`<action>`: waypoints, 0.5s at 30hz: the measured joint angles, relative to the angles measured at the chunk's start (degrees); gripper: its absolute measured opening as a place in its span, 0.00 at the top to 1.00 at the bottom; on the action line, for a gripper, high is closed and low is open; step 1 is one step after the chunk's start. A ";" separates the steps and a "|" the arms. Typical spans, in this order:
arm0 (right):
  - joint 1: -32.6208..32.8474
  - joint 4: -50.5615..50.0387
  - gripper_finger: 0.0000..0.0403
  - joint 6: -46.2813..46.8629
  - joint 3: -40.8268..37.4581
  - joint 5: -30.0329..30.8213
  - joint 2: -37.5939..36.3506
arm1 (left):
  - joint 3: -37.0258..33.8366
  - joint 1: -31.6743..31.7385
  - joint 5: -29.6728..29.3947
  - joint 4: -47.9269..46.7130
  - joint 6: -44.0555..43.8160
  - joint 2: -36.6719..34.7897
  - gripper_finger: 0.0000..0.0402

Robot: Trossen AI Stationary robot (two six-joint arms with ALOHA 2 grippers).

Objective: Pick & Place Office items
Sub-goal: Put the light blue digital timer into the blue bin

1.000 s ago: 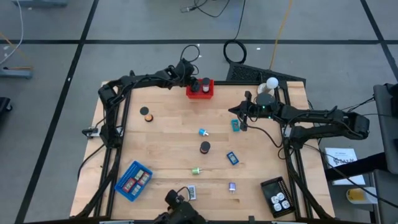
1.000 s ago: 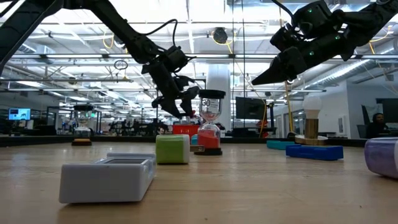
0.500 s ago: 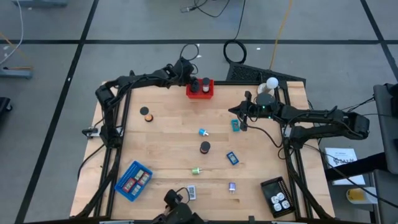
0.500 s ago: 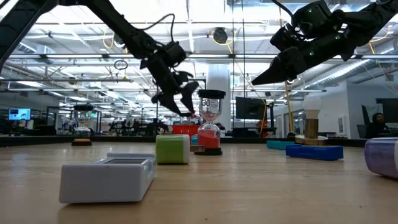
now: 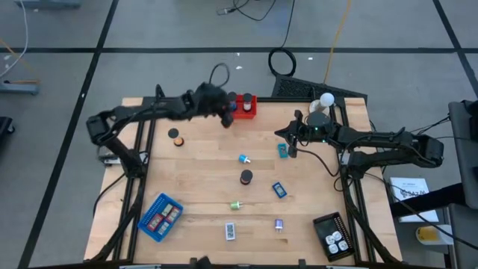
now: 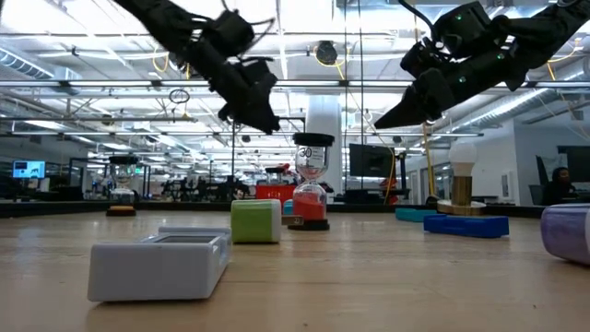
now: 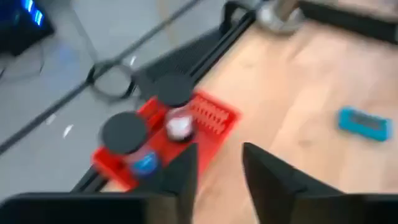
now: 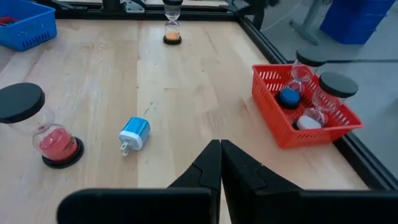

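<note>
left pincer [image 5: 226,118] partly open and empty beside red tray [image 5: 247,107], right pincer [image 5: 284,142] closed, raised above table [image 5: 202,161]

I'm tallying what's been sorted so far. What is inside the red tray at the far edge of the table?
The red tray holds two black-capped sand timers, one with blue sand and one with white. Its floor beneath them is hidden by the basket walls, so smaller items cannot be ruled out.

A red plastic mesh tray [image 5: 246,107] sits at the light wooden table's [image 5: 202,172] upper edge, a blue tray [image 5: 160,217] lower left, a black tray [image 5: 331,235] lower right.
</note>
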 joint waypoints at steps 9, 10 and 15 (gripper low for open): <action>0.07 2.51 1.00 1.25 -1.70 0.05 0.00 | -24.16 -8.39 1.74 31.81 -0.47 -6.78 0.98; 0.07 2.81 1.00 1.40 -1.70 0.07 0.00 | -25.26 -9.03 1.92 33.15 -1.13 -6.78 0.99; 0.07 4.21 1.00 6.24 -1.73 0.17 0.00 | -29.06 -12.88 2.05 39.03 -3.69 -6.29 0.95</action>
